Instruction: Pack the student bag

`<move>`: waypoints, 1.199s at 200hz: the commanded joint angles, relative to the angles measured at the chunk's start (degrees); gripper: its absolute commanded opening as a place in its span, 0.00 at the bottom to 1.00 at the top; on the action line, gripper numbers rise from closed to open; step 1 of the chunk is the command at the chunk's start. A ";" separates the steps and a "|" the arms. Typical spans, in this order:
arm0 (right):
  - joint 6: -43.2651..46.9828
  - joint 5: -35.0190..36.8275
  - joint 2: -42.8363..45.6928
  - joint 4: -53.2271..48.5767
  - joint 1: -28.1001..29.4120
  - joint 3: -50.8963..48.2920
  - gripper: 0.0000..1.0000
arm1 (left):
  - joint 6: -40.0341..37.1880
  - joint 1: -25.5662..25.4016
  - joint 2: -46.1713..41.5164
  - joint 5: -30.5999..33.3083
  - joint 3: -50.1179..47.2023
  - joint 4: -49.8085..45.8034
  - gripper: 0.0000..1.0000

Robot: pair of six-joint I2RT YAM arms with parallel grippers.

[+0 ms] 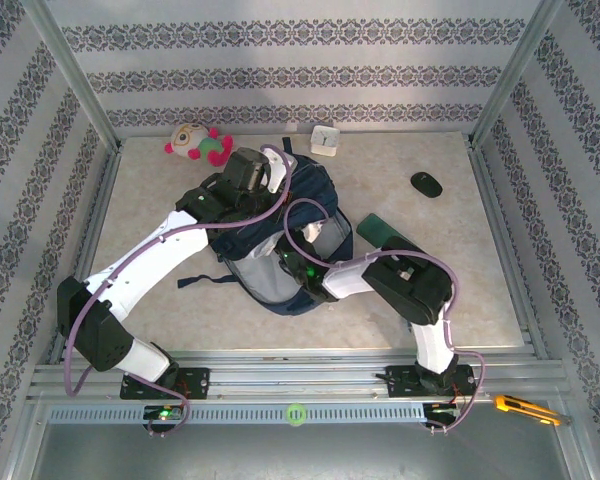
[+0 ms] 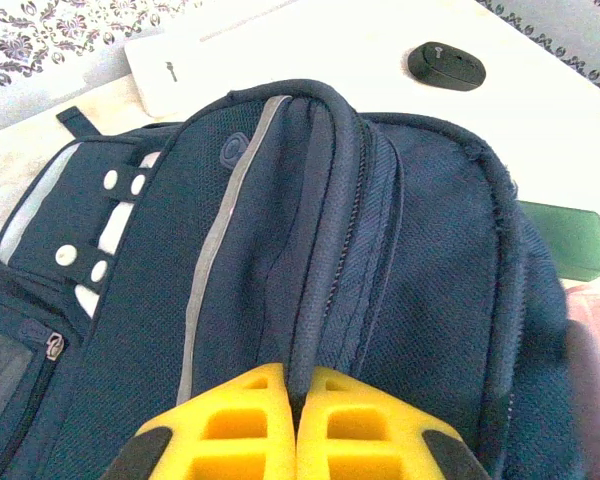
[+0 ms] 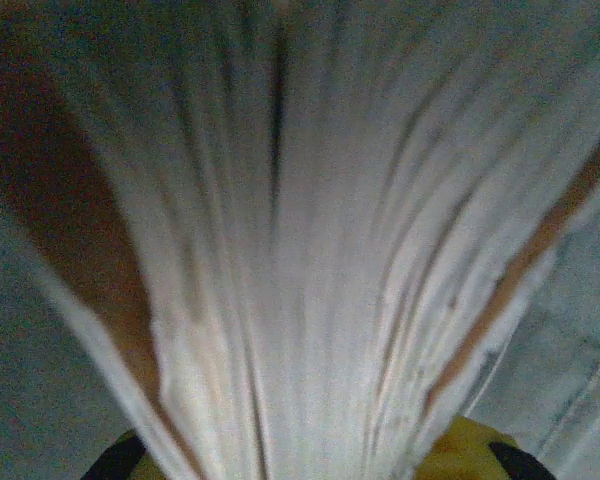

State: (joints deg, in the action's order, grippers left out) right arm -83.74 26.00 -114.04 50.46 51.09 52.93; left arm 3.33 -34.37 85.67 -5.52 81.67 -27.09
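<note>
Inside navy student bag (image 1: 315, 200), white pleated sheets (image 3: 300, 250)

student bag (image 1: 328, 190) centre, toy (image 1: 199, 144) behind, mouse (image 1: 426, 183) right

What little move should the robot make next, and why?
Probably ease the right fingers slightly deeper into the student bag before letting go: they pinch a white pleated sheaf, perhaps book pages, at the bag's mouth, while the left fingers are shut on its top ridge.
</note>
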 commanded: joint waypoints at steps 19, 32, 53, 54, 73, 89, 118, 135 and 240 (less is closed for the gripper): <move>-4.17 3.00 -3.06 0.35 -2.13 4.78 0.00 | 0.82 0.68 -1.41 -2.01 3.67 5.12 0.00; -5.32 2.18 -3.09 -1.69 -2.53 4.67 0.03 | 0.63 0.74 -1.45 -1.93 3.72 4.89 0.00; -7.12 1.79 -2.44 -4.21 -2.59 3.55 0.18 | 0.47 0.88 -1.86 -1.62 3.45 4.92 0.00; -7.22 1.83 -2.39 -4.35 -2.58 3.48 0.19 | 0.54 0.84 -1.89 -1.65 3.48 4.89 0.00; -8.41 1.46 -0.71 -7.42 -2.58 2.35 0.37 | 0.45 1.06 -1.86 -1.56 3.19 5.18 0.00; -9.30 1.18 1.04 -11.05 -2.67 1.65 0.46 | 0.40 1.19 -1.60 -1.43 3.17 5.22 0.00; -9.13 0.39 3.40 -11.91 -2.75 -0.18 0.58 | 0.19 1.50 -1.53 -1.26 3.13 5.02 0.00; -10.07 -0.90 4.62 -12.15 -2.66 -1.63 0.65 | 0.20 1.81 -1.63 -0.91 2.65 5.12 0.00; -4.74 -3.46 25.64 -20.11 2.01 -15.67 0.71 | -1.18 3.61 -2.17 -0.79 -2.03 6.25 0.00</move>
State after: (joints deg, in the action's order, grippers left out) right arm -92.14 22.79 -96.36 34.94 51.35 40.01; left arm 2.98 -31.75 85.67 -6.15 80.99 -26.46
